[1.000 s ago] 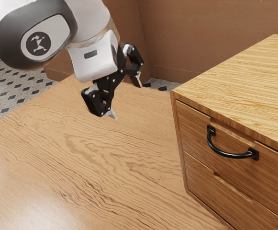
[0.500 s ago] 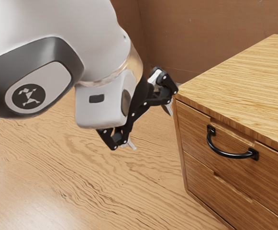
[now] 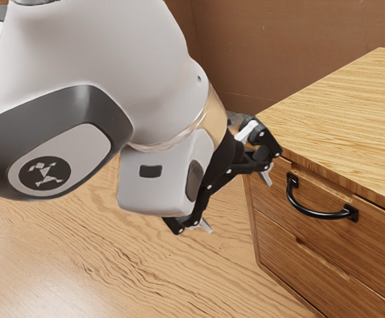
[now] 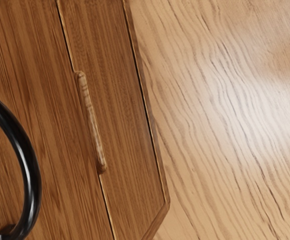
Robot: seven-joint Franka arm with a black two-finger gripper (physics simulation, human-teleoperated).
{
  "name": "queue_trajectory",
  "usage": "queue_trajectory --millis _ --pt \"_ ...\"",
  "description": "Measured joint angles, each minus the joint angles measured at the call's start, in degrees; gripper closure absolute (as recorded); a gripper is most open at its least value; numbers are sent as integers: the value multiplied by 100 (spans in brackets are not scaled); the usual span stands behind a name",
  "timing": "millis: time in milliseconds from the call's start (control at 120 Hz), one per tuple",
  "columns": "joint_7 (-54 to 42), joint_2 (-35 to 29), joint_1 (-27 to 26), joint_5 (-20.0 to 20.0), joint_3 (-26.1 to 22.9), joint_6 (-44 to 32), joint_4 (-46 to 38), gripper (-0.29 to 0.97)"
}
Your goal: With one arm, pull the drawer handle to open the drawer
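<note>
Hand: black two-finger hand (image 3: 236,203), fingers spread wide, holding nothing.
Handle: black curved metal drawer handle (image 3: 315,212) (image 4: 32,170), just beyond the hand's upper finger, apart from both fingers.
Drawer: upper light-wood drawer front (image 3: 371,242), ahead of the hand, flush with the wooden cabinet (image 3: 338,112); shut.
Counter: wood-grain counter (image 3: 79,265) under the hand.

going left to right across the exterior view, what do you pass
arm → gripper, open, in front of the cabinet's corner → drawer handle on the upper drawer front
</note>
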State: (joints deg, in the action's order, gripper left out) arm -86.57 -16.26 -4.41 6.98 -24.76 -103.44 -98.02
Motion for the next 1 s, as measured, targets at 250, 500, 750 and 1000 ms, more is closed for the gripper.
queue_trajectory --millis 250,500,750,1000 --pt "38 171 -73 43 -75 -410 -131 0" --pt "62 349 -46 71 -68 -579 -154 0" --pt "103 536 -49 231 -70 -708 -170 0" --pt "145 664 -34 281 -70 -836 -227 0"
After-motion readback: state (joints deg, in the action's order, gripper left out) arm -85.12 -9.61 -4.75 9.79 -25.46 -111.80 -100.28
